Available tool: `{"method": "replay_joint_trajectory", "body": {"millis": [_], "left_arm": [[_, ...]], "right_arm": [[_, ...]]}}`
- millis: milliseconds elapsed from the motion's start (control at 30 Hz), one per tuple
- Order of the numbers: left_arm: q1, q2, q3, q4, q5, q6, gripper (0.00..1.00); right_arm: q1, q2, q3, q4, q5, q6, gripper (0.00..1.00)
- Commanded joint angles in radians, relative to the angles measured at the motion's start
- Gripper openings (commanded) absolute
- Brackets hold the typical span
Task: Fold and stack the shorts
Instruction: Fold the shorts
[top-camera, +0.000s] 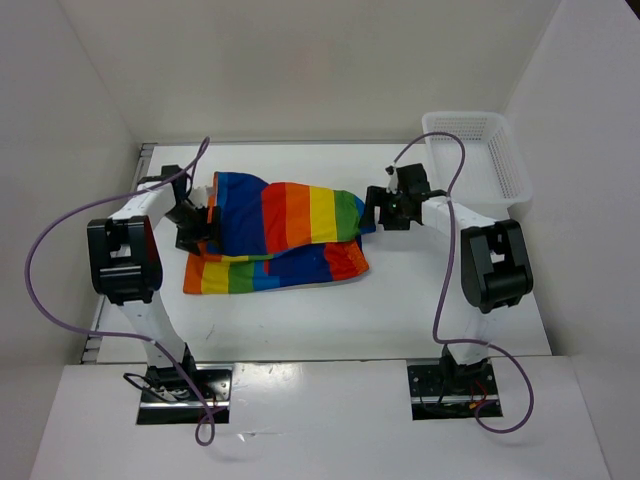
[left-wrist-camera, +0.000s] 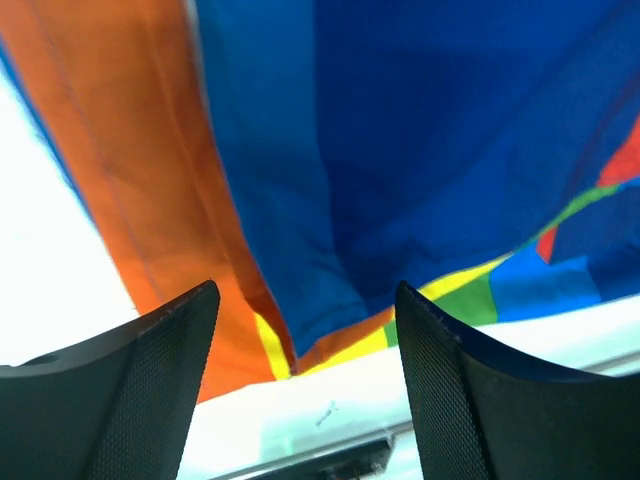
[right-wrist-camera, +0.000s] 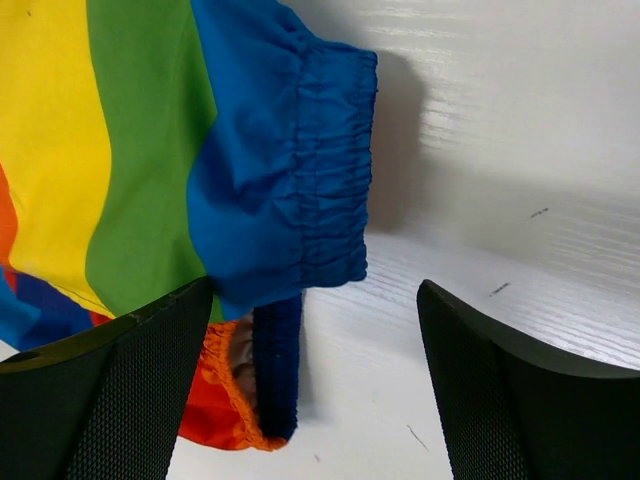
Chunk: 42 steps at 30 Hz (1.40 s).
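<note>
Shorts (top-camera: 280, 238) lying doubled between left pincer (top-camera: 205, 220) and right pincer (top-camera: 370, 212), both gaping, gripping nothing

Left arm (top-camera: 125, 262), right arm (top-camera: 492, 262): white tube links, bulky black joint housings. One purple cable (top-camera: 28, 268) per arm, looping from behind the jaws to a black base plate (top-camera: 185, 383). Left gripper (left-wrist-camera: 305, 290), right gripper (right-wrist-camera: 315, 285): matte black wedge fingers (right-wrist-camera: 110, 400), fine mesh texture on the faces flanking the jaw gap.
</note>
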Motion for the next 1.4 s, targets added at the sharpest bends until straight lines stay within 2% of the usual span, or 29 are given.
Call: {"method": "replay_joint_trajectory", "body": {"millis": [0, 133, 267, 300, 400, 433, 500, 533, 600, 733, 833, 867, 900, 1000, 1167, 1267, 1367], "left_arm": [[0.007, 0.016, 0.014, -0.066, 0.083, 0.004, 0.77], [0.007, 0.025, 0.003, -0.088, 0.105, 0.004, 0.76], [0.017, 0.061, 0.014, -0.097, 0.134, 0.004, 0.54], [0.017, 0.062, 0.014, -0.097, 0.134, 0.004, 0.42], [0.027, 0.088, 0.032, -0.106, 0.134, 0.004, 0.27], [0.027, 0.098, 0.043, -0.106, 0.145, 0.004, 0.2], [0.038, 0.098, 0.052, -0.115, 0.145, 0.004, 0.14], [0.038, 0.098, 0.052, -0.115, 0.145, 0.004, 0.12], [0.038, 0.098, 0.061, -0.115, 0.136, 0.004, 0.05], [0.047, 0.088, 0.107, -0.124, 0.116, 0.004, 0.0], [0.06, 0.077, 0.152, -0.143, 0.104, 0.004, 0.0], [0.06, 0.077, 0.171, -0.153, 0.094, 0.004, 0.0], [0.06, 0.077, 0.214, -0.163, 0.085, 0.004, 0.0], [0.069, 0.068, 0.331, -0.204, 0.059, 0.004, 0.0], [0.078, 0.019, 0.51, -0.321, 0.012, 0.004, 0.0], [0.078, -0.033, 0.524, -0.371, -0.04, 0.004, 0.0], [0.078, -0.113, 0.465, -0.391, -0.087, 0.004, 0.0]], "right_arm": [[-0.012, 0.017, 0.006, 0.085, -0.03, 0.077, 0.87], [-0.012, 0.063, 0.006, 0.106, -0.078, 0.124, 0.87], [-0.012, 0.112, 0.03, 0.115, -0.089, 0.149, 0.83], [-0.012, 0.112, 0.03, 0.115, -0.089, 0.149, 0.81], [-0.012, 0.121, 0.021, 0.115, -0.089, 0.174, 0.77], [-0.012, 0.121, 0.009, 0.129, -0.089, 0.186, 0.73], [-0.012, 0.13, 0.009, 0.14, -0.101, 0.186, 0.66], [-0.012, 0.13, 0.009, 0.14, -0.11, 0.186, 0.57], [-0.012, 0.139, 0.009, 0.149, -0.11, 0.186, 0.47], [-0.012, 0.139, 0.019, 0.158, -0.1, 0.136, 0.22], [-0.012, 0.127, 0.029, 0.169, -0.063, -0.016, 0.12], [-0.012, 0.113, 0.038, 0.169, 0.006, -0.047, 0.05], [-0.012, 0.113, 0.038, 0.169, 0.029, -0.079, 0.02], [-0.012, 0.07, 0.114, 0.109, 0.002, -0.319, 0.0], [-0.012, 0.018, 0.269, -0.11, -0.185, -0.53, 0.0], [-0.012, -0.031, 0.289, -0.234, -0.245, -0.647, 0.0], [0.023, -0.075, 0.257, -0.351, -0.254, -0.786, 0.0]]}}
